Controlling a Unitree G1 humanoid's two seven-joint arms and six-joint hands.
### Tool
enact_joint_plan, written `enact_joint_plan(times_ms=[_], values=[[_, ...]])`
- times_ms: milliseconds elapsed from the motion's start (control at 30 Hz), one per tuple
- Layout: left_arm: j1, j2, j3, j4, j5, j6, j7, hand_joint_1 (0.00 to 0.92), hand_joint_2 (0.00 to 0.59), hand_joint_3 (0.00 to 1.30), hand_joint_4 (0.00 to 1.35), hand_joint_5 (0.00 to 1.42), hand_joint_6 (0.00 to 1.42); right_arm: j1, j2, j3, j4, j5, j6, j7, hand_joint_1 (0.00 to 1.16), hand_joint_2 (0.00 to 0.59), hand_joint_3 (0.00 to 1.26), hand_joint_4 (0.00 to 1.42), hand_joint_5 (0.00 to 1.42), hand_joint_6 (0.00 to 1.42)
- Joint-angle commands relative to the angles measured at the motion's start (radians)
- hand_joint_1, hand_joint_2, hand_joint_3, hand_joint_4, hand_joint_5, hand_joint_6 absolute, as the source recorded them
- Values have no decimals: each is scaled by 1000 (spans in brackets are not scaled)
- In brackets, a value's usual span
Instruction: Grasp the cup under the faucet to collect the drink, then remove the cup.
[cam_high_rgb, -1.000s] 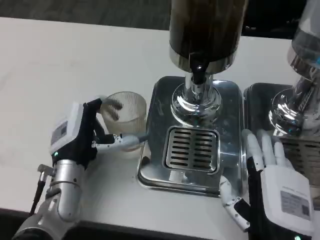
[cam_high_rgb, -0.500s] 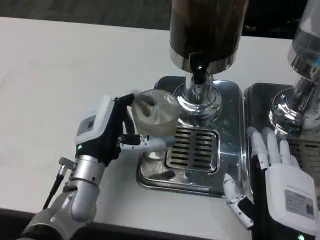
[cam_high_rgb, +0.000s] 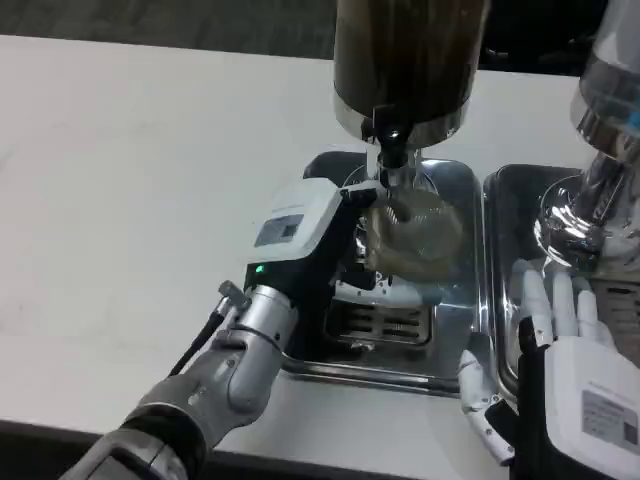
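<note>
So the ribbed clear cup (cam_high_rgb: 412, 238) was clamped in the left hand (cam_high_rgb: 318, 248), sitting right under the dispenser's black faucet (cam_high_rgb: 392, 150) and above the metal drip tray (cam_high_rgb: 462, 200). Left forearm angled up from bottom-left, hand's white back facing the camera. Right hand (cam_high_rgb: 565, 360) rested at the tray's right edge, fingers apart and straight, holding nothing.

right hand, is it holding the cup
No, the right hand lies open and empty beside the steel tray, while the left hand holds the cup under the faucet.
</note>
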Motion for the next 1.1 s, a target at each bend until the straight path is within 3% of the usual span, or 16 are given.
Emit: enact_joint_plan(times_ms=[33, 400, 500, 600, 767, 867, 1100], values=[[-28, -9, -23, 11, 14, 8, 9, 652, 0, 837, 929, 1023, 1194, 16, 11, 3, -12, -8, 9, -25, 182, 516, 74, 0, 0, 99], [27, 23, -51, 17, 20, 10, 32, 654, 0, 819, 899, 1022, 1174, 13, 10, -6, -5, 9, -1, -20, 182, 516, 74, 0, 0, 99], [35, 26, -48, 17, 9, 2, 28, 488, 35, 604, 696, 905, 973, 9, 8, -7, -3, 10, -2, -17, 182, 516, 74, 0, 0, 99], [37, 30, -41, 18, 0, -2, 20, 393, 26, 494, 600, 833, 901, 7, 7, -9, -4, 13, -3, -15, 182, 516, 74, 0, 0, 99], [42, 36, -24, 15, -16, -18, 16, 331, 22, 398, 520, 772, 817, 0, 5, -11, 3, 22, -8, -15, 182, 516, 74, 0, 0, 99], [46, 41, -15, 13, -23, -30, 20, 237, 34, 290, 355, 559, 535, -5, 3, -11, 7, 26, -9, -18, 182, 516, 74, 0, 0, 99], [70, 66, 41, -5, -77, -95, 19, 67, 6, 171, 183, 438, 347, -27, -12, -20, 18, 38, -20, -13, 181, 510, 74, 0, 0, 98]])
